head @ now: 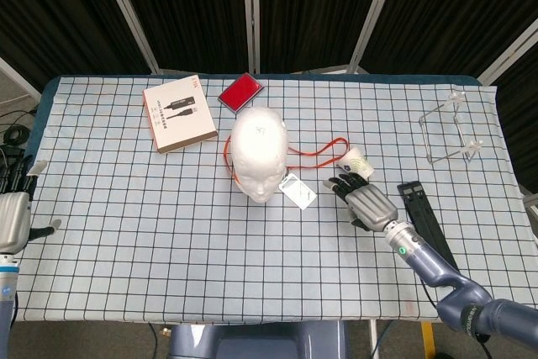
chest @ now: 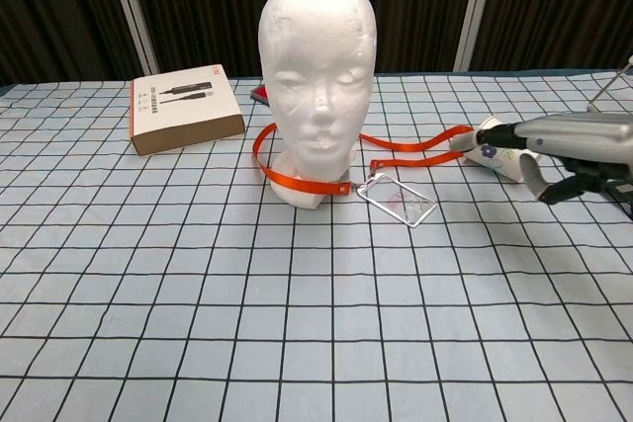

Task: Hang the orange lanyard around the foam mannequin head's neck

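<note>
- The right hand (head: 363, 200) hovers low over the checked tablecloth (head: 168, 233), palm down, its fingers stretched out and slightly apart, holding nothing.
- Its fingertips (head: 344, 182) reach toward a paper cup (head: 359, 160) lying on its side; whether they touch the cup cannot be told from either view.
- In the chest view the same hand comes in from the right edge as a flat grey shape (chest: 569, 135) with the cup (chest: 495, 152) partly behind it.
- The left hand (head: 13, 212) sits at the far left edge of the table, fingers pointing up and spread, empty, well apart from everything else.
- The orange lanyard (head: 313, 152) circles the base of the foam mannequin head (head: 259, 155), which stands upright near the table's middle.
- From the chest view the strap (chest: 297, 178) loops around the neck low down, and a free length trails right across the cloth to the cup.
- A clear badge holder (chest: 398, 200) clipped to the lanyard lies flat just beside the base.
- A boxed cable (head: 178, 113) and a red case (head: 240, 92) lie behind the head.
- A black strip (head: 425, 223) lies just right of the right hand; a clear acrylic stand (head: 449, 132) stands further back right.
</note>
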Action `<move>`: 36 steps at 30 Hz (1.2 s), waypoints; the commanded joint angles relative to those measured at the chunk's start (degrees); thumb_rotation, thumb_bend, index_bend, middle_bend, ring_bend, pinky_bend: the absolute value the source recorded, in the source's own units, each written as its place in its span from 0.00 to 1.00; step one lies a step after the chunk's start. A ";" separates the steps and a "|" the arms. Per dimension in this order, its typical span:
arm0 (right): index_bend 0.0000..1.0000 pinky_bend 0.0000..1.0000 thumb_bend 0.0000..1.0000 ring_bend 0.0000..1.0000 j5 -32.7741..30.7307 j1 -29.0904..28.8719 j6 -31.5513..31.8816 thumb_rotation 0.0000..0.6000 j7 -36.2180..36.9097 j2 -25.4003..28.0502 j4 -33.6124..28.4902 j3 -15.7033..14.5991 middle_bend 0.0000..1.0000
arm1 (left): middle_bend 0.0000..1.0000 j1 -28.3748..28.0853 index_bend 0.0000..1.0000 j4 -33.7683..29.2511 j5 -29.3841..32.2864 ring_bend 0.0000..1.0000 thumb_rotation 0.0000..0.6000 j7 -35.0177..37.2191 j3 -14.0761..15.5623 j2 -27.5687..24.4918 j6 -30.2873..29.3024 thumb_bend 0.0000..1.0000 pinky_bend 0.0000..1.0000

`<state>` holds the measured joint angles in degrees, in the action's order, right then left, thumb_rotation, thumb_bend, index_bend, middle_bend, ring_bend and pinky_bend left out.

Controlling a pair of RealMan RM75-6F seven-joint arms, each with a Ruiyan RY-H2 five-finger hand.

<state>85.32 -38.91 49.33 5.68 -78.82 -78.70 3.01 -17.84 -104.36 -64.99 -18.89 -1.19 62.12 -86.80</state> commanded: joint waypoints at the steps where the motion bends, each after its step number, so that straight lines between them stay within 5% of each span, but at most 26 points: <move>1: 0.07 0.07 1.00 0.03 -1.12 -1.76 -1.63 1.00 -2.29 -3.60 1.79 0.97 0.10 | 0.00 0.62 0.00 0.87 -1.31 0.00 1.00 0.32 -0.42 0.12 -0.48 0.00 0.00; 16: 0.12 0.13 1.00 0.10 -8.13 -4.78 -7.32 1.00 -8.53 -11.28 6.38 2.20 0.17 | 0.00 1.81 0.00 4.64 -1.52 0.00 1.00 4.84 -3.03 -1.13 3.42 0.00 0.00; 36: 0.22 0.21 1.00 0.19 -5.75 -3.60 -7.95 1.00 -7.15 -5.35 -2.87 -1.78 0.26 | 0.00 2.39 0.00 6.44 -2.45 0.00 1.00 4.90 -4.39 -0.05 6.00 0.00 0.00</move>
<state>79.08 -42.68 41.30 -1.58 -84.77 -80.83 1.71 -15.45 -97.92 -67.40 -13.96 -5.57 62.04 -80.83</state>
